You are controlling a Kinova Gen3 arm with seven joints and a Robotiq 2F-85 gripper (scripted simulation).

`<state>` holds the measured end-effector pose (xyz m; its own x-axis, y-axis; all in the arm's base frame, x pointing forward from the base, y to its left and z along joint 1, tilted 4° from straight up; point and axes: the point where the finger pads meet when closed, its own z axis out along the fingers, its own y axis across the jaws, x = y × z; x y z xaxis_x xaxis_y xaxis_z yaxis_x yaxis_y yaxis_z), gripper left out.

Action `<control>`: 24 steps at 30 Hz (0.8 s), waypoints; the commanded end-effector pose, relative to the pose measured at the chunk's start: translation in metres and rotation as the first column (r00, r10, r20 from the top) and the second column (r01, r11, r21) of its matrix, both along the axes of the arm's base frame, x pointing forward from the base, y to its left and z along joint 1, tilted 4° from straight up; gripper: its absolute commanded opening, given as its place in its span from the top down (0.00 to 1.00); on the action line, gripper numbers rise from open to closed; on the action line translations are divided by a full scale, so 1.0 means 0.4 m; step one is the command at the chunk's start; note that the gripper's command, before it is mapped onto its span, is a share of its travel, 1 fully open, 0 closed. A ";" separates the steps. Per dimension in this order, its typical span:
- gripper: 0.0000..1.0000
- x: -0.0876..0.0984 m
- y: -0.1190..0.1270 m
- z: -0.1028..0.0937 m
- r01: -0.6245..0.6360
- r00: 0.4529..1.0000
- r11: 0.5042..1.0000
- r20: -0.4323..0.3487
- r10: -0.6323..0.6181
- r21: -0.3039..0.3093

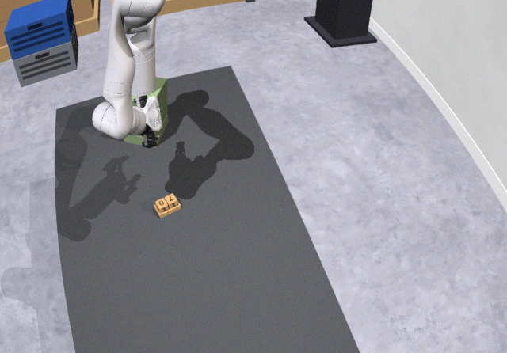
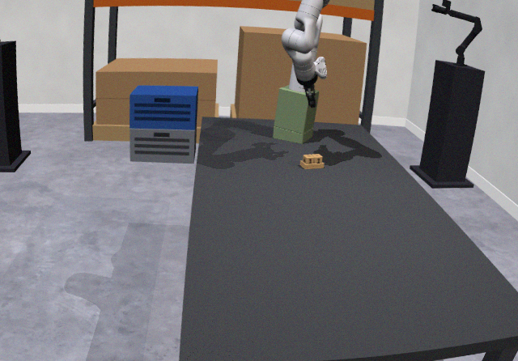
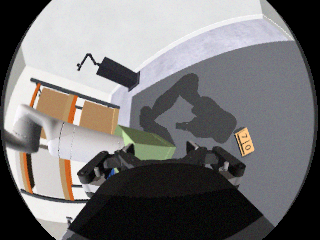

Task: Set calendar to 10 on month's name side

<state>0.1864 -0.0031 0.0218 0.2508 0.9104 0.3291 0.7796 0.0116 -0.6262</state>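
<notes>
The wooden calendar stands on the dark table. Its tray lies flat and holds two cubes side by side. In the top view the left cube shows a 0 on top and the right cube shows what looks like a 7. The side faces are too small to read. The calendar also shows in the wrist view, far off. My gripper is open and empty. It hangs beside the green pedestal, well behind the calendar.
The green pedestal carries the arm at the table's back. A blue and grey cabinet and cardboard boxes stand behind the table. A black stand is at the right.
</notes>
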 end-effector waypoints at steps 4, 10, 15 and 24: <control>0.00 0.001 0.000 0.001 0.000 1.000 1.000 0.001 0.000 0.000; 0.00 0.001 0.000 0.001 0.000 1.000 1.000 0.001 0.000 0.000; 0.00 0.001 0.000 0.001 0.000 1.000 1.000 0.001 0.000 0.000; 0.00 0.019 0.008 -0.011 0.045 0.999 0.998 0.017 -0.045 -0.035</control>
<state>0.1893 -0.0019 0.0194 0.2658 0.9101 0.3180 0.7826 -0.0110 -0.6224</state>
